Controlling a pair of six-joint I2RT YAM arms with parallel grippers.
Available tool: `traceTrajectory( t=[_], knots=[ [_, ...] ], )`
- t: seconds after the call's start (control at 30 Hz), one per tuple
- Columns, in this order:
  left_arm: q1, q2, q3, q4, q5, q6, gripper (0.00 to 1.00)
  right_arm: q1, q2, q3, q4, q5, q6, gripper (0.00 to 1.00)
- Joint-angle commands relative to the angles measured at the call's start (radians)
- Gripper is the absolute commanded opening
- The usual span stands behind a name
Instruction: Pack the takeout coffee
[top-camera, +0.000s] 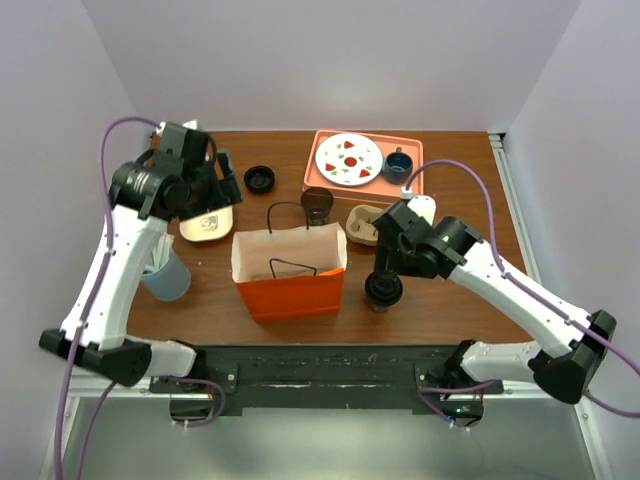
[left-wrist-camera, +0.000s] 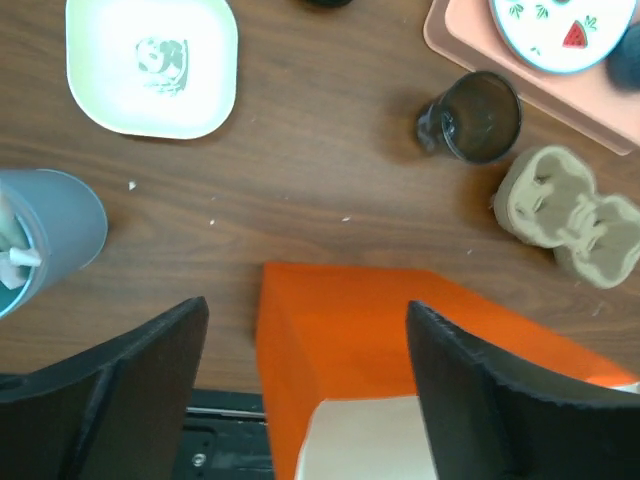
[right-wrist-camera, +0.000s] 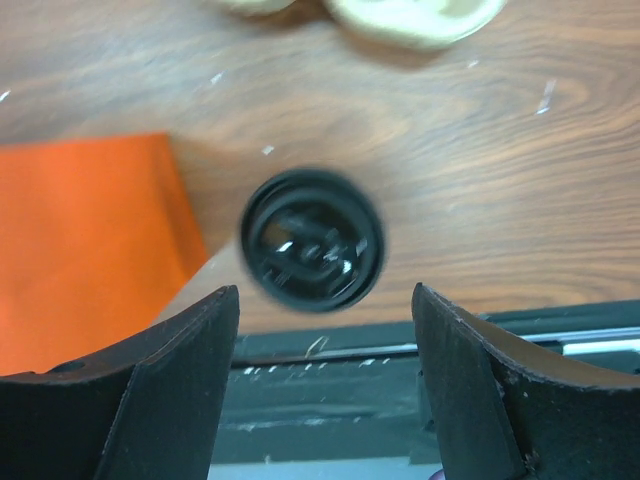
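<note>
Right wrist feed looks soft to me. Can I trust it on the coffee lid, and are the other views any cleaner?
Right wrist: the whole frame is blurred, the takeout coffee lid smeared, its rim detail unreliable. Left wrist: sharp on the orange bag and the wood grain, no glare. Top external: even light, sharp, only soft shadows beside the bag.

I see a dark wooden table (top-camera: 210, 305) carrying everything. An orange paper bag (top-camera: 291, 290) stands upright near its front middle, mouth open. Just right of the bag stands the takeout coffee (top-camera: 383, 289), black lid on. Behind it lies a pulp cup carrier (top-camera: 362, 224), with a dark tinted glass (top-camera: 317, 204) beside it. A salmon tray (top-camera: 312, 180) sits at the far edge, a flat black disc (top-camera: 259, 179) left of it. On the left side sit a white square dish (top-camera: 207, 226) and a blue-grey tumbler (top-camera: 166, 274)
</note>
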Motion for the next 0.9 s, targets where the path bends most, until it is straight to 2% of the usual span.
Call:
traceTrajectory(
  t=[0.0,0.07,0.2,0.3,0.37,0.43,0.6,0.67,0.87],
  knots=[
    [0.004,-0.204,-0.151,0.056,0.132,-0.021,0.79,-0.14,-0.022,-0.039,0.104,-0.159,-0.164,0.74],
    [0.004,-0.255,-0.225,0.033,0.218,-0.029,0.74,-0.169,0.002,-0.043,0.11,-0.179,-0.216,0.74],
    [0.004,-0.396,-0.368,-0.011,0.299,-0.055,0.62,-0.189,0.048,-0.049,0.127,-0.216,-0.252,0.76],
    [0.004,-0.446,-0.425,0.002,0.361,-0.084,0.57,-0.2,0.056,-0.059,0.147,-0.224,-0.267,0.77],
    [0.004,-0.458,-0.442,0.041,0.388,-0.084,0.57,-0.206,0.059,-0.067,0.151,-0.222,-0.275,0.77],
    [0.004,-0.452,-0.452,0.08,0.401,-0.079,0.56,-0.207,0.053,-0.076,0.162,-0.234,-0.278,0.77],
    [0.004,-0.401,-0.466,0.128,0.398,-0.043,0.46,-0.209,0.049,-0.09,0.182,-0.242,-0.278,0.77],
    [0.004,-0.375,-0.465,0.133,0.37,-0.03,0.41,-0.207,0.056,-0.079,0.185,-0.253,-0.28,0.77],
    [0.004,-0.326,-0.448,0.136,0.306,0.017,0.35,-0.207,0.059,-0.079,0.19,-0.265,-0.27,0.77]
  ],
)
